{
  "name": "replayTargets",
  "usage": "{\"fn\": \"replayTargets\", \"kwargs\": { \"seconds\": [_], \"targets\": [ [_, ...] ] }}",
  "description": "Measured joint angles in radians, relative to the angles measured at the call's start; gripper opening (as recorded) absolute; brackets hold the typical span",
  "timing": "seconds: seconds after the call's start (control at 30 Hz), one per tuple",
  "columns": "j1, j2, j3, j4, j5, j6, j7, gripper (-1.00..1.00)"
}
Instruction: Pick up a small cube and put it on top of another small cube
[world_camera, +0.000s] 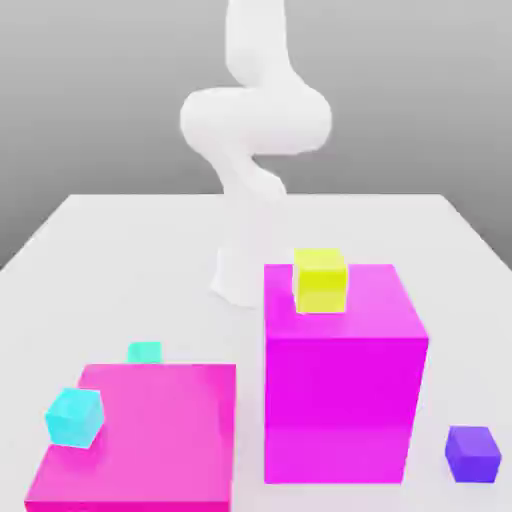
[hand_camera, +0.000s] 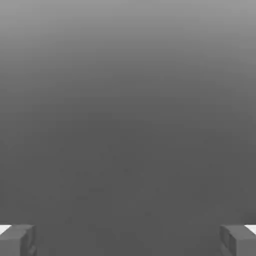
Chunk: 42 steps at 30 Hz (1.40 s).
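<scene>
The small turquoise cube (world_camera: 144, 352) rests on the white table just behind the low magenta slab (world_camera: 150, 430), partly hidden by the slab's far edge. In the hand view my gripper (hand_camera: 128, 240) is open, its two grey fingertips (hand_camera: 17, 240) set far apart with nothing between them, facing plain grey background. The white arm (world_camera: 255, 130) rises from its base at the back of the table and leaves the exterior view at the top, well above every cube.
A lighter sky-blue cube (world_camera: 74, 416) sits on the low magenta slab near its left edge. A yellow cube (world_camera: 320, 280) tops the tall magenta block (world_camera: 340, 380). A purple cube (world_camera: 473, 453) lies on the table (world_camera: 120, 250) at the exterior view's right.
</scene>
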Motion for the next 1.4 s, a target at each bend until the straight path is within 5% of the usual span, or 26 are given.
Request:
{"fn": "replayTargets", "kwargs": {
  "seconds": [0.47,0.67,0.77,0.9,1.0,1.03,1.27,1.4],
  "targets": [
    [-0.159,0.425,-0.258,-0.453,-0.176,0.371,-0.323,0.0],
    [-0.186,0.677,-0.387,-0.615,-0.103,0.579,-0.559,0.0],
    [-0.177,0.769,-0.357,-0.607,0.039,0.652,-0.658,0.0],
    [-0.341,0.88,-0.14,-0.586,0.23,0.741,-0.795,0.0],
    [-0.495,0.959,0.01,-0.575,0.239,0.809,-0.81,0.0],
    [-0.52,0.974,0.033,-0.574,0.232,0.823,-0.807,-1.0],
    [-0.522,0.972,0.034,-0.574,0.228,0.82,-0.803,-1.0],
    [-0.402,0.882,-0.098,-0.587,0.163,0.745,-0.746,-1.0]
  ]
}}
